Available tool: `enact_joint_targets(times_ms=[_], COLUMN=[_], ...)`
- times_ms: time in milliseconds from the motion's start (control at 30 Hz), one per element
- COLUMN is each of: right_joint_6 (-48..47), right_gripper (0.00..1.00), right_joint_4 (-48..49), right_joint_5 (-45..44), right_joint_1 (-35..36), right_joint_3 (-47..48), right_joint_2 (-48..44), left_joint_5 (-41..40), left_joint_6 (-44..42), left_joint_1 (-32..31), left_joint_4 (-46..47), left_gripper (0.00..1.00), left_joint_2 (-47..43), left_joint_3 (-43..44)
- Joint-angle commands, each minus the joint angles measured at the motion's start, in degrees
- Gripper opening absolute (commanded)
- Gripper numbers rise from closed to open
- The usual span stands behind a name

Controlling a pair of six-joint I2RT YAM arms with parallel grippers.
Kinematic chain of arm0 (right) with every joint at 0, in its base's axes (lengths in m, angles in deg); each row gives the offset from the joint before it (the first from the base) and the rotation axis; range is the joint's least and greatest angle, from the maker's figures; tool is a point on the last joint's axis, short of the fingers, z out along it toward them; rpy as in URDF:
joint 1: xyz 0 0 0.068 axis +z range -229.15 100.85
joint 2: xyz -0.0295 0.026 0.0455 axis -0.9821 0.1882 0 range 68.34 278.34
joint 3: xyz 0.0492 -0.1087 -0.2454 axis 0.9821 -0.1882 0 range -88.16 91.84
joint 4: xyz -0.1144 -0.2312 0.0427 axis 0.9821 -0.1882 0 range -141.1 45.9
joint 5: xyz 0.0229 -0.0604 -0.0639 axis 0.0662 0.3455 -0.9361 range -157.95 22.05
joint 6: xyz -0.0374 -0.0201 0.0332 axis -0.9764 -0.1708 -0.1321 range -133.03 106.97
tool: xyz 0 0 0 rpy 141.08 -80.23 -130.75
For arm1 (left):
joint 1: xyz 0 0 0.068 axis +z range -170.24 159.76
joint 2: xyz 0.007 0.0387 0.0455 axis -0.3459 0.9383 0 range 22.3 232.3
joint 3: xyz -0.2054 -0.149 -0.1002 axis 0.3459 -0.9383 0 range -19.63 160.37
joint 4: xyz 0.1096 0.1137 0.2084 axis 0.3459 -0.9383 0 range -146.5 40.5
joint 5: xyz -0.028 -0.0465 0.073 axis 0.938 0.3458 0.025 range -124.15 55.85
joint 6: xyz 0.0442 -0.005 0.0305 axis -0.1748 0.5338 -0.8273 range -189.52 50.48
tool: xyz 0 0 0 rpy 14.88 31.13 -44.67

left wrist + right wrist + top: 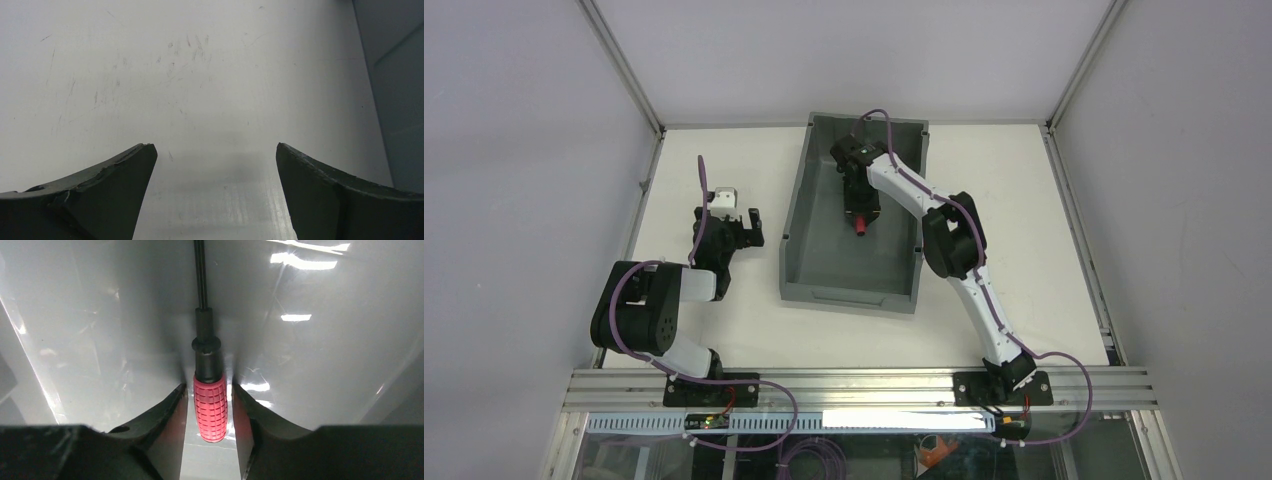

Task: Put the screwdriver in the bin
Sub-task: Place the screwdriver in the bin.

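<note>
one risk: the right gripper (209, 388), inside the bin (796, 215), closely flanks the screwdriver (210, 410) at its red handle, pinching or slack i cannot tell, so rising unopened could haul it out; the left gripper (215, 150) gapes empty beside the bin

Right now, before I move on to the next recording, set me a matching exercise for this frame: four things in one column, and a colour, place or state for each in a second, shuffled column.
Column one
1. screwdriver
2. bin
3. left gripper
4. right gripper

Column two
A. open, above bare tabletop
B. dark grey, with tall sloped walls
C. red handle, thin black shaft
D. reaching down inside the bin, straddling the red handle

Pairs: 1-C, 2-B, 3-A, 4-D
</note>
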Motion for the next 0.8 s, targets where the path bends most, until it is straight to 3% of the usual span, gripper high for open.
enact_joint_targets(times_ms=[0,767], right_joint_6=[1.1,-3.9], right_gripper=[0.41,0.47], right_joint_4=[0.3,-3.6], right_joint_5=[-0.9,-2.7], right_joint_1=[-0.2,-1.0], right_joint_3=[1.7,10.1], right_joint_2=[-0.5,-12.3], left_joint_5=[0.9,0.9], left_joint_6=[0.4,0.4], left_joint_1=[0.6,0.6], left_joint_4=[1.6,1.6], left_gripper=[0.99,0.99], left_joint_2=[-1.8,-1.9], left_joint_3=[-0.2,-0.2])
